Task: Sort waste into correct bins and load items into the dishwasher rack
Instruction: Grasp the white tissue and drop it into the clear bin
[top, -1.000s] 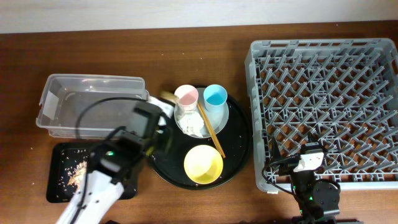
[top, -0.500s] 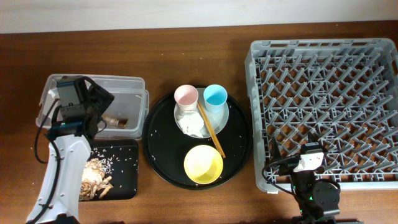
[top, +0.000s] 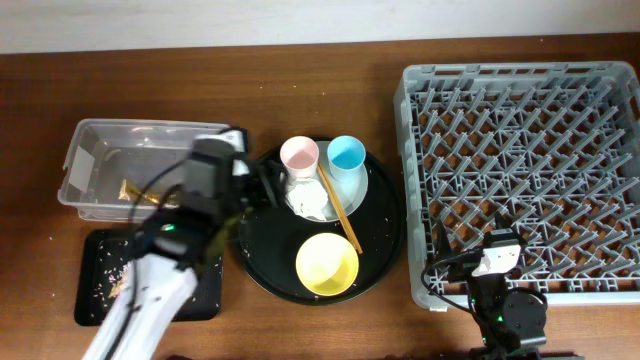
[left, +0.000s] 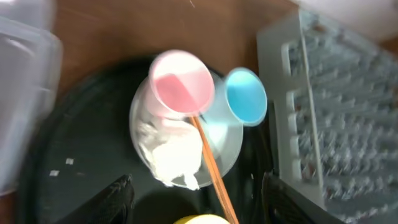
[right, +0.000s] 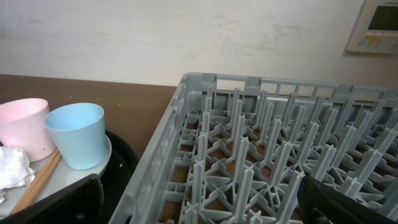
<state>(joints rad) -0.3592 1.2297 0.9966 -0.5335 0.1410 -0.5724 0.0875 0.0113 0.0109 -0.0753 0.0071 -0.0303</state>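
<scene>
- The left tool (left: 196, 190) is hovering over the left part of the round black tray (top: 262, 255). Its 2 fingers are standing wide apart and gripping nothing, and its arm is showing blurred in the overhead view.
- The pale plate (top: 366, 190) is sitting on the tray's far half.
- The pink cup (top: 299, 155) and the light blue cup (top: 346, 154) are standing upright side by side on the plate's far edge.
- The crumpled napkin (top: 310, 203) is lying on the plate just in front of the pink cup.
- The chopstick pair (top: 340, 210) is slanting from between the 2 cups toward the tray's near-right side, touching the napkin.
- The yellow bowl (top: 327, 265) is sitting upright on the tray's near half.
- The clear box (top: 100, 165) is resting on the bench (top: 200, 80) left of the tray, with the brown candy wrapper (top: 133, 189) lying inside.
- The shallow black bin (top: 95, 305) is lying near-left of the tray, holding the food scraps (top: 118, 285) and scattered rice.
- The dishwasher rack (top: 520, 150) is standing right of the tray.
- The right tool (right: 205, 199) is waiting low at the rack's near-left corner, right of the tray, with its fingers spread wide and carrying nothing.
</scene>
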